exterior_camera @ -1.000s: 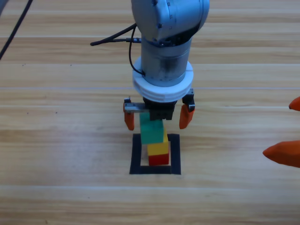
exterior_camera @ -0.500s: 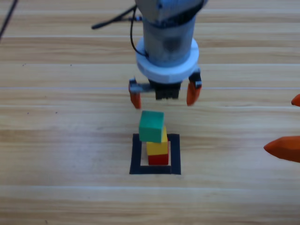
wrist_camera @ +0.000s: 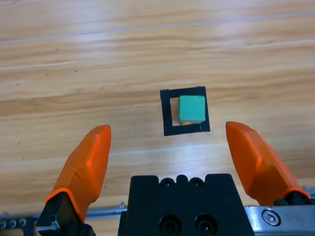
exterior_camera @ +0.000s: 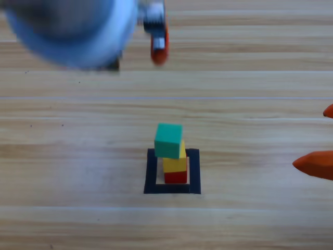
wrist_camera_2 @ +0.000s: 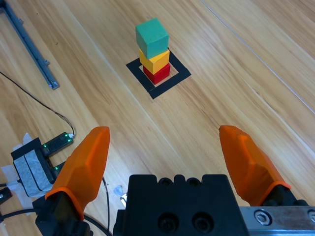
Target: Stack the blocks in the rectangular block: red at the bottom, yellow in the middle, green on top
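A three-cube stack stands inside the rectangular block [exterior_camera: 151,173], a square of black tape. The red cube [exterior_camera: 176,178] is at the bottom, the yellow cube [exterior_camera: 175,164] sits on it, and the green cube [exterior_camera: 168,140] is on top, shifted slightly left. The right wrist view shows green [wrist_camera_2: 152,38], yellow [wrist_camera_2: 155,60] and red [wrist_camera_2: 158,74] in the tape square [wrist_camera_2: 180,76]. My left gripper [wrist_camera: 168,129] is open high above the stack, looking down on the green cube [wrist_camera: 191,108]; one of its fingers [exterior_camera: 158,48] shows at the top. My right gripper [exterior_camera: 322,139] waits open at the right edge.
A metal rail [wrist_camera_2: 29,42], a small taped box with green lights [wrist_camera_2: 37,157] and thin cables lie on the table near the right arm. Another rail [wrist_camera: 98,212] runs under the left gripper. Bare wood surrounds the tape square.
The left arm has pulled up and away from the stack toward the upper left, jaws open. The green cube stays on the yellow one. The right gripper has not moved.
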